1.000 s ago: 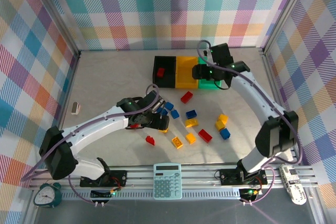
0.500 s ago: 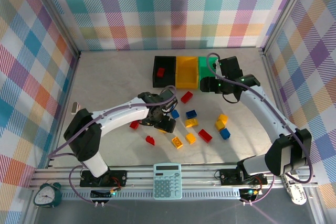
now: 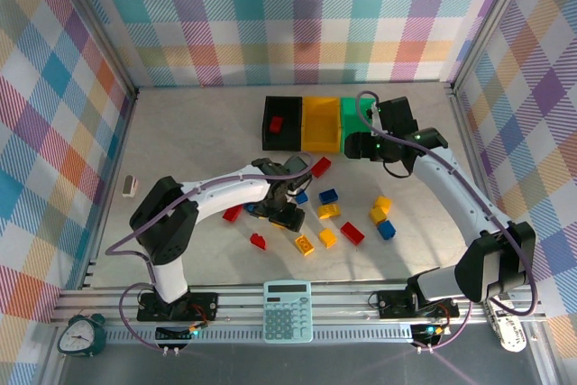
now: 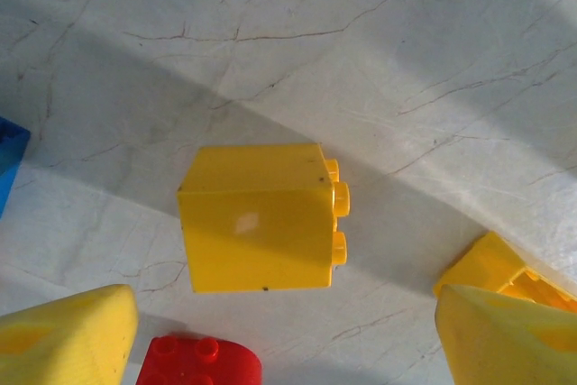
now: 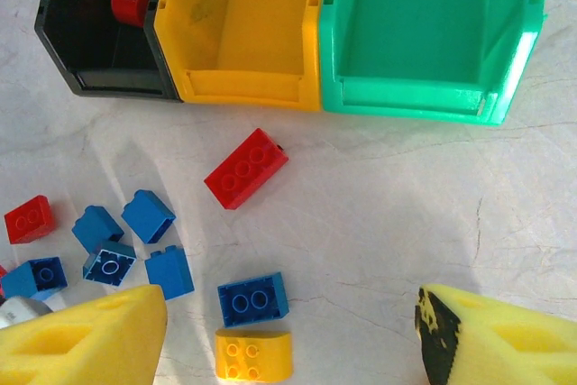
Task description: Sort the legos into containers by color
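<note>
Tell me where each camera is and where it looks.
Top: above, behind the arms, looking down at the table; both arms show.
Left wrist: on the left arm, over a yellow brick; its fingers show.
Right wrist: on the right arm, facing the bins; its fingers show.
Shared: top and right wrist see the black bin.

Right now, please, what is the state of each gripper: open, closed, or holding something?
Left gripper: open, holding nothing, aimed at a yellow brick.
Right gripper: open, holding nothing.
</note>
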You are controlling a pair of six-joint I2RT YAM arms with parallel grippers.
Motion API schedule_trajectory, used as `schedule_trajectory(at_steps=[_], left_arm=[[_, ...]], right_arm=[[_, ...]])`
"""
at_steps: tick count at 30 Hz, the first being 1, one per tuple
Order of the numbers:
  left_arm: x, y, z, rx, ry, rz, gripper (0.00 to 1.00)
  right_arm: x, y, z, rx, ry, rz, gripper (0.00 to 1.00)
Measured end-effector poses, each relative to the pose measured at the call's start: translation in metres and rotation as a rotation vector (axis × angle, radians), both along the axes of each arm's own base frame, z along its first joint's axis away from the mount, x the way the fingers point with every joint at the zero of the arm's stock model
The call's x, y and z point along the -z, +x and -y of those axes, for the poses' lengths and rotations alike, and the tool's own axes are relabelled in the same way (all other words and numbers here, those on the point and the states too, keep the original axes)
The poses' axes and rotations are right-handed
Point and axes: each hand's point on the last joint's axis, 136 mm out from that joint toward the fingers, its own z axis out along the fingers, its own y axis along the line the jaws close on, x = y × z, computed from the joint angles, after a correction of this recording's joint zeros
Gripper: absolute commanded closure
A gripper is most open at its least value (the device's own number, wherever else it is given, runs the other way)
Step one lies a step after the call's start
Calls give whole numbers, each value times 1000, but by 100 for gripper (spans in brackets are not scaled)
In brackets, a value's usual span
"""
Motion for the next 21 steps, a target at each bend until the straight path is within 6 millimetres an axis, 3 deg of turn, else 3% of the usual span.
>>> schedule_trajectory(at_steps=[6,14,21], left_arm=[[8,3,3,12,19,-11,21],[18,6,6,16,38,-26,36],[19,9,4,13,50,-12,50]], right_arm=[[-1,-1,1,1,-4,-5,28],[-1,-4,5,10,-19,-9,28],[-13,-8,7,13,-15,23,29]])
